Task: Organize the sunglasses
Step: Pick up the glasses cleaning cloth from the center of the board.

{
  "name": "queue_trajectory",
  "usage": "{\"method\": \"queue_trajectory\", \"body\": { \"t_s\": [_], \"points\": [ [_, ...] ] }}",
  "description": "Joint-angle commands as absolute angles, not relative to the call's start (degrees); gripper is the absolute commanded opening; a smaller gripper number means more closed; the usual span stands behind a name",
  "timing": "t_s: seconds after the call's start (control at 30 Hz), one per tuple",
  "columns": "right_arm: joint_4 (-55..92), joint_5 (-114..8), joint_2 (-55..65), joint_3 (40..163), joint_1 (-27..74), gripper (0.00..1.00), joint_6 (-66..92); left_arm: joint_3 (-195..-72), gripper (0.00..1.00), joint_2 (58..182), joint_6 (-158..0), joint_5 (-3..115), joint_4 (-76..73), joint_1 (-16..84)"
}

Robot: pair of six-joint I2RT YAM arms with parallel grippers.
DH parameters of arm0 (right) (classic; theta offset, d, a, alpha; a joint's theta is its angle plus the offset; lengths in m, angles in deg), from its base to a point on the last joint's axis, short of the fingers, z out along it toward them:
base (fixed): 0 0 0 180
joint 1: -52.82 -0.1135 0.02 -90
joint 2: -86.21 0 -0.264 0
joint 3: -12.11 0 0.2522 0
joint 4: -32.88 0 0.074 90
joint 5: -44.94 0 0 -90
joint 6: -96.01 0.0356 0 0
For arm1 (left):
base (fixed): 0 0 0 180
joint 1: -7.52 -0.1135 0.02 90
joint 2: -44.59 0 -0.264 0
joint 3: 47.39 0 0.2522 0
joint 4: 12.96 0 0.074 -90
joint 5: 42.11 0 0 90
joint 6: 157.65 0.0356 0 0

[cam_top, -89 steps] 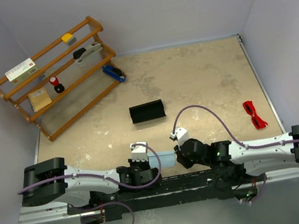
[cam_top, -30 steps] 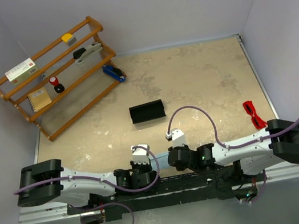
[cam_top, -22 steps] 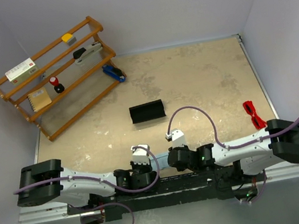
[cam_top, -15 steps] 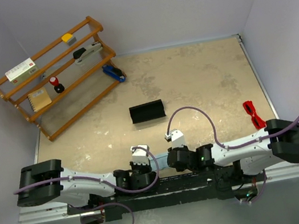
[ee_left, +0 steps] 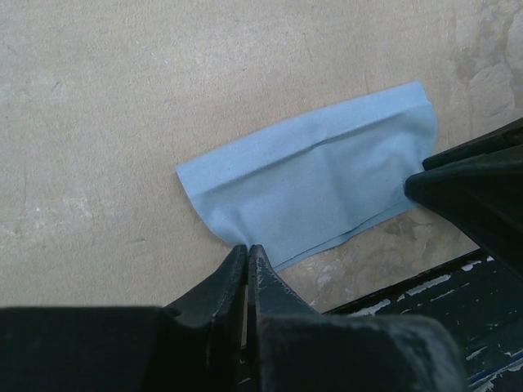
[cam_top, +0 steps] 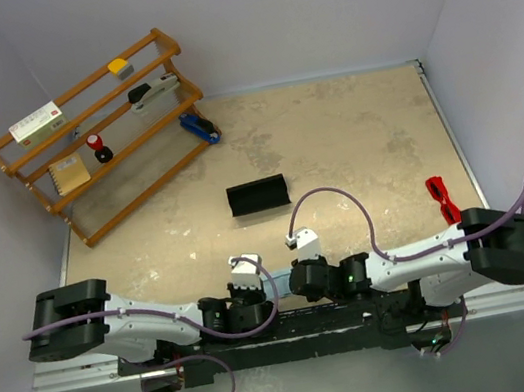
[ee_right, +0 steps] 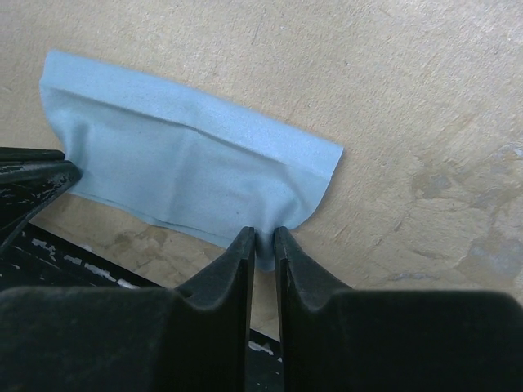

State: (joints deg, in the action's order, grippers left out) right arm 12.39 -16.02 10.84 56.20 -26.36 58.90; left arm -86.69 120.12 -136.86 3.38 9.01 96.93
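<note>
Right wrist view shows the right gripper (ee_right: 263, 238) nearly closed on the pale blue folded cloth's (ee_right: 188, 175) corner; left gripper (ee_left: 247, 255) pinches the opposite corner. Lift both evenly, keeping it taut.

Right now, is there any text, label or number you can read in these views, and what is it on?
Nothing can be read.
White box on the rack: red and green print, too small to read.
Notepad: no print to be made out.
Case, cloth, sunglasses: no markings show.
</note>
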Motion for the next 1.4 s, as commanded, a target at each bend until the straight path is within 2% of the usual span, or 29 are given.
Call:
{"method": "queue_trajectory", "body": {
  "t_s": [0.0, 0.13, 0.67, 1.0, 1.37],
  "points": [
    [11.34, -15.2, 9.93, 57.49, -26.81, 0.15, 60.52, -86.36, 0.0, 118.52, -136.73, 2.39, 8.45, 97.59],
    [10.67, -14.66, 10.37, 57.49, -26.81, 0.0, 60.79, -86.36, 0.0, 118.67, -136.86, 2.29, 8.45, 97.67],
    [6.85, -11.6, 14.6, 60.11, -26.81, 0.0, 58.25, -86.9, 0.0, 116.42, -135.95, 0.07, 7.31, 97.7],
    [5.42, -11.4, 15.74, 62.05, -26.66, 0.0, 55.93, -91.39, 0.0, 115.15, -134.46, -2.87, 12.28, 97.34],
    [7.81, -14.55, 16.83, 63.47, -20.41, 0.0, 50.44, -94.77, 0.0, 114.24, -128.01, 0.76, 12.55, 88.95]
  ]
}}
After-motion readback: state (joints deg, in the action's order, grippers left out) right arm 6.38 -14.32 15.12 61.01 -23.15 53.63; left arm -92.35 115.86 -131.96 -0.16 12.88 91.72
